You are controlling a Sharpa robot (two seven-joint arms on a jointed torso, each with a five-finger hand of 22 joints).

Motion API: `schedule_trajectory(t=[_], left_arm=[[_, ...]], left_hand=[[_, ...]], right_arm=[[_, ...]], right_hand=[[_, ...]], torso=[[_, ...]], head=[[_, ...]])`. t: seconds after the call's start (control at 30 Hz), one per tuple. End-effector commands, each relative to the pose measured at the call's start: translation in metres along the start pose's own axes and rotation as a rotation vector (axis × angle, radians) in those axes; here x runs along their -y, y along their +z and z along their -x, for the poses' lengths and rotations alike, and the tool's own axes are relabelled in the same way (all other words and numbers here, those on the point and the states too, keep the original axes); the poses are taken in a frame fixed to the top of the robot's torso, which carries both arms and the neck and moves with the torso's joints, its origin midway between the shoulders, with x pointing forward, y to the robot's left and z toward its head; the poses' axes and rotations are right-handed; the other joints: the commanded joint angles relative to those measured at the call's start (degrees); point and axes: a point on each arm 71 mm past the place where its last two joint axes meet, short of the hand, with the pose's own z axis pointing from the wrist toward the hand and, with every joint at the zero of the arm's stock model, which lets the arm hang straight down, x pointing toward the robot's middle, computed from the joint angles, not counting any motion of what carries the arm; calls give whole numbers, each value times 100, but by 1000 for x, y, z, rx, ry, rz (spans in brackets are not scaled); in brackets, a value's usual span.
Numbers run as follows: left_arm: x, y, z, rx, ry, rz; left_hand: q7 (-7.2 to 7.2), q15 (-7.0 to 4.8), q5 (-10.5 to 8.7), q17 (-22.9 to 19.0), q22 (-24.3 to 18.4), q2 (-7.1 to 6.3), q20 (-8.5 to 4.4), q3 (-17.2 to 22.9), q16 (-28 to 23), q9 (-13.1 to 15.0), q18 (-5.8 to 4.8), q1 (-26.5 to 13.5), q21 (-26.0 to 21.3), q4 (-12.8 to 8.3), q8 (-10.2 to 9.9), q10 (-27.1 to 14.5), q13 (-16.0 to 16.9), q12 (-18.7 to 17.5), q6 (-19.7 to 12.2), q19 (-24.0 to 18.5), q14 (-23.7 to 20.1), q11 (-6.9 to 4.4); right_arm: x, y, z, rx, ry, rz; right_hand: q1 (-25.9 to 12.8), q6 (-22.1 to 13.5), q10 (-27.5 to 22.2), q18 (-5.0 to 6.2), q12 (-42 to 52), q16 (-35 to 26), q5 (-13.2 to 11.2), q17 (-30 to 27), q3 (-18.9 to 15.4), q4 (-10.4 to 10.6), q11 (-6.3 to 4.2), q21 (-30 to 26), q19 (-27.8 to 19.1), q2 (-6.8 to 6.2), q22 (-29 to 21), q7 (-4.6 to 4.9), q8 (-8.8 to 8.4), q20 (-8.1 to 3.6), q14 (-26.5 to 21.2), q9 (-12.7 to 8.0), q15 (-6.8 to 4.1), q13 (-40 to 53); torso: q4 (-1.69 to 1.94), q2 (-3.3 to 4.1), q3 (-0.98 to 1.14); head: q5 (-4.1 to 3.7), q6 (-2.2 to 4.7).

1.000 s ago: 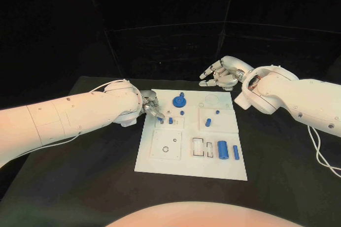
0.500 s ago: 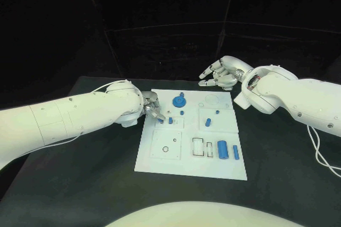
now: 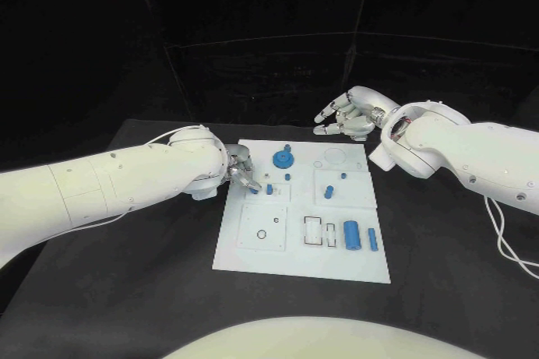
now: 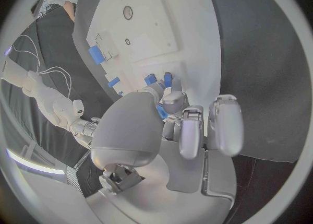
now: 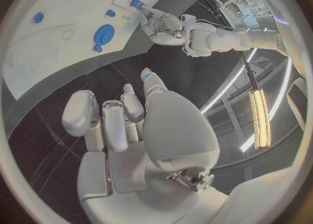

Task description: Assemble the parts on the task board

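The white task board (image 3: 253,254) lies in the middle of the black table. My left hand (image 3: 238,170) is low over its left edge. In the left wrist view it pinches a small blue part (image 4: 160,111) between thumb and a finger. Two short blue pegs (image 3: 263,191) stand just beyond its fingertips (image 3: 254,186). A blue gear (image 3: 282,158) sits near the far edge, with another peg (image 3: 289,177) just in front of it. My right hand (image 3: 351,116) hovers past the board's far right corner, fingers loosely spread and holding nothing.
Toward the board's right side lie a blue peg (image 3: 329,193), a long blue cylinder (image 3: 353,236) and a thinner one (image 3: 373,240), beside rectangular slots (image 3: 320,232). A white cable (image 3: 503,234) trails from the right arm over the table.
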Motion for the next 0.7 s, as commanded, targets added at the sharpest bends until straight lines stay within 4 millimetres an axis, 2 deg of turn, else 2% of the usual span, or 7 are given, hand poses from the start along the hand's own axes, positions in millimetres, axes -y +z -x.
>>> schedule_trajectory(t=[0.03,0.47,0.7], left_arm=[[-1,0,-2,-29,23,8],[1,3,-1,-32,26,6],[3,5,0,-32,20,7]], left_hand=[[4,-29,31,1509,193,9,-52,648,18,2,4,57,-11,-629,12,33,-4,23,22,122,605,-3],[6,-25,29,1509,184,-8,-49,690,18,5,6,-1,-22,-611,19,41,7,30,33,116,605,0],[-37,-38,24,1509,208,-153,-53,441,18,71,2,-462,-11,-379,136,78,25,59,180,124,605,-23]], right_arm=[[-2,0,0,-3,-2,12],[-2,1,0,-4,-2,12],[-2,1,0,-4,-2,13]], right_hand=[[-8,-39,-7,27,-2,-32,37,5,-1,37,1,-35,-26,55,4,-19,36,-3,165,-4,-21,5],[-8,-40,-8,27,-2,-32,36,6,-2,39,1,-36,-26,56,3,-19,38,-3,165,-4,-21,4],[-20,-44,-8,27,1,-37,-10,4,-24,74,2,-39,-21,58,4,-19,55,-3,166,-2,-21,-1]], torso=[[3,-2,-4],[1,1,2],[-6,-1,6]], head=[[2,-6],[1,-15],[-6,-15]])
